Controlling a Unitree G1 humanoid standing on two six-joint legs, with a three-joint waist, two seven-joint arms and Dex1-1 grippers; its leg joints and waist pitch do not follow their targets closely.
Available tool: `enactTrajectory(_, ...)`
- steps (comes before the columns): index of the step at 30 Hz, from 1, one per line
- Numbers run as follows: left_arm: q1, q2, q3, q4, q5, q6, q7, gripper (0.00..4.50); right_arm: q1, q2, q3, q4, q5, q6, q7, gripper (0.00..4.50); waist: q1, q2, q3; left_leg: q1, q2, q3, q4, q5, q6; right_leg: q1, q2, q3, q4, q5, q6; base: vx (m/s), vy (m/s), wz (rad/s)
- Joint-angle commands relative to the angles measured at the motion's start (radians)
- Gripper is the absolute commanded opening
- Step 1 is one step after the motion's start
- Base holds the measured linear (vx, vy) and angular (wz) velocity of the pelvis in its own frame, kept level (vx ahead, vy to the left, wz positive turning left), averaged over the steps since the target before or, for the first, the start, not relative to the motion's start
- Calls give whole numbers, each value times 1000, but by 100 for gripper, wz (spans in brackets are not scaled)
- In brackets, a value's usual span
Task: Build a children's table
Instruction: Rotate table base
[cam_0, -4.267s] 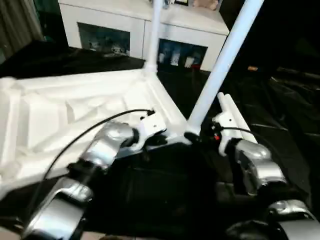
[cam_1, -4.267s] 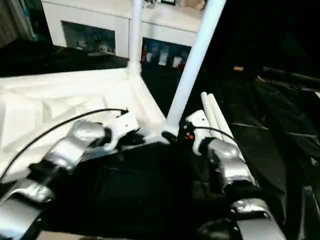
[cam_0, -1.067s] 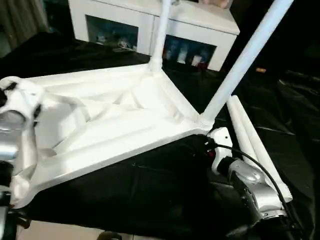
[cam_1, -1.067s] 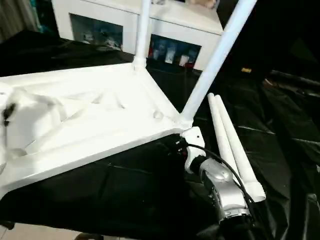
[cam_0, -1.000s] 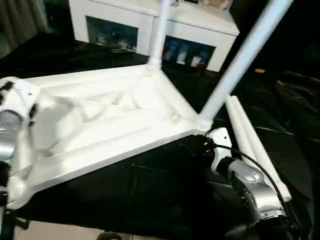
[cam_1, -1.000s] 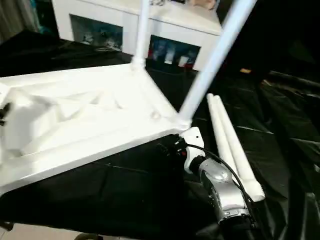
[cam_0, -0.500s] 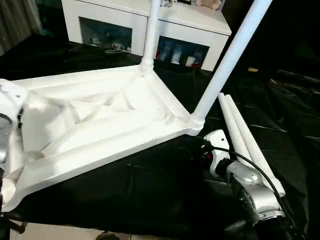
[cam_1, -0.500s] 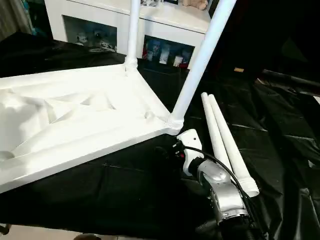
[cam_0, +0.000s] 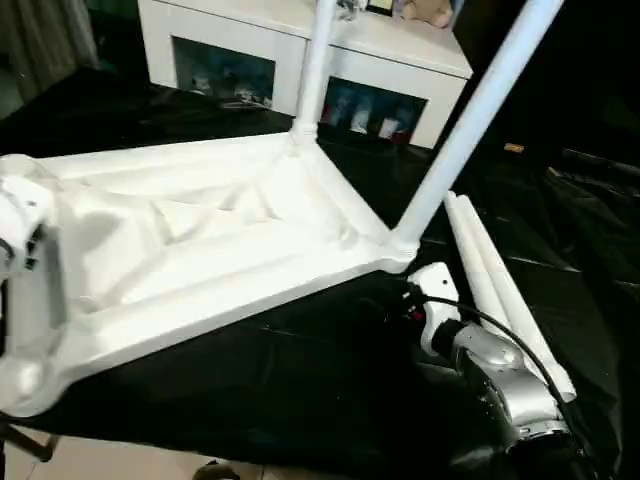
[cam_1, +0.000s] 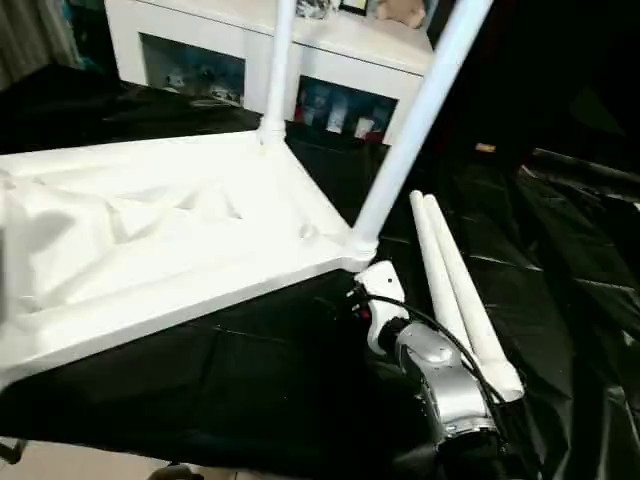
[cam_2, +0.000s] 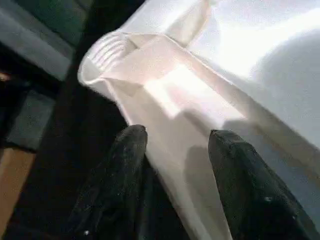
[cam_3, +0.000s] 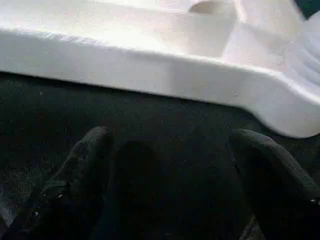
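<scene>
black fingers of the left tool (cam_2: 172, 145) straddle the rim of the white tabletop (cam_0: 200, 240), one finger on each side of the edge wall, close against it, near a ribbed round corner socket (cam_2: 107, 52); whether they truly pinch the plastic i cannot tell for sure, but they sit half closed around that rim. the right tool (cam_3: 170, 145) is spread wide and grasps nothing, its two fingers hanging over black cloth (cam_1: 250, 380) just in front of the tabletop's near edge, beside the corner where a leg is seated. the tabletop lies upside down on the cloth-covered desk, ribbed diagonal underside facing up. two white legs stand in sockets: one at the far corner (cam_0: 312, 70), one at the corner nearest the right tool (cam_0: 470, 120), leaning away to the right. two more loose legs (cam_1: 455, 290) lie side by side on the cloth, touching each other, just right of the right tool. behind stands a white glass-door cabinet (cam_0: 300, 60).
</scene>
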Motion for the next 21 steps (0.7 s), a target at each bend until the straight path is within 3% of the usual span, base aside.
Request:
enactTrajectory(1, 31, -32, -76, -27, 4, 22, -96, 230, -27, -4, -8, 27, -11, -18, -9, 387, -6, 39, -49, 43, 59, -34, -84, -320, -82, 6, -88, 56, -76, -155, -173, 0, 0, 0)
enactTrajectory(5, 51, -10, -126, -74, 15, 42, -190, 230, -58, 5, -10, 71, -16, -23, -19, 387, -2, 39, -45, 46, 60, -38, -87, -394, -96, 1, -92, 58, -85, -255, -158, 0, 0, 0)
enactTrajectory(7, 101, 43, -203, -200, 14, 66, -392, 230, -121, 22, -30, 161, -17, -38, -49, 387, -8, 41, -47, 41, 62, -44, -92, -382, -105, 5, -95, 57, -83, -276, -158, 0, 0, 0)
enactTrajectory(10, 134, 75, -240, -281, 1, 64, -504, 230, -155, 30, -38, 215, -21, -55, -61, 387, -11, 42, -48, 44, 59, -38, -90, -369, -109, 2, -89, 56, -76, -217, -171, 0, 0, 0)
enactTrajectory(15, 196, 121, -301, -446, -51, 96, -672, 230, -209, 44, -46, 303, -26, -80, -72, 387, -9, 42, -53, 38, 54, -28, -84, -256, -92, 14, -81, 55, -58, -71, -195, 0, 0, 0)
enactTrajectory(21, 213, 70, -363, -649, -140, 153, -821, 230, -299, 81, -38, 439, -32, -132, -67, 387, -11, 45, -49, 43, 55, -26, -82, -330, -102, 6, -86, 58, -71, -209, -193, 0, 0, 0)
